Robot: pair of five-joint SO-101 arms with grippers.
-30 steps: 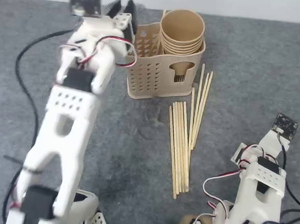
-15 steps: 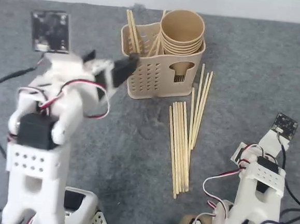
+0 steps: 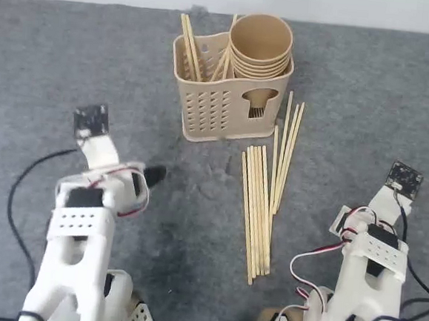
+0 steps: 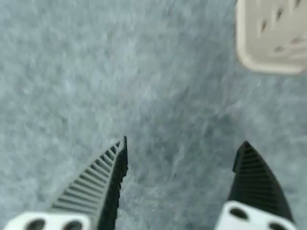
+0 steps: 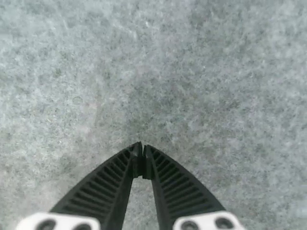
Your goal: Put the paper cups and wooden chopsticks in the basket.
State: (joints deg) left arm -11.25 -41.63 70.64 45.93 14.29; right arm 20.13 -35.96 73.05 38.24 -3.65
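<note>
Chopsticks point(image 3: 259, 209) loose beside basket point(image 3: 218, 110); left end effector point(image 4: 184, 141) spread, well apart

Basket point(image 3: 218, 109): the right compartment is taken up by a cup stack point(image 3: 261, 38) that rises above the rim. Upright chopsticks point(image 3: 188, 45) lean in the left compartment, and a gap shows between them from above.

In front of the basket's right half, loose chopsticks point(image 3: 258, 208) lie bundled on the mat point(image 3: 194, 226). A few run up just beside its right wall, so a low approach there is obstructed.

Left of the basket and in front of its left half, the mat offers open passage.

The left arm point(image 3: 82, 232) stands front-left of the basket and the right arm point(image 3: 370, 262) front-right, both well apart from it.
</note>
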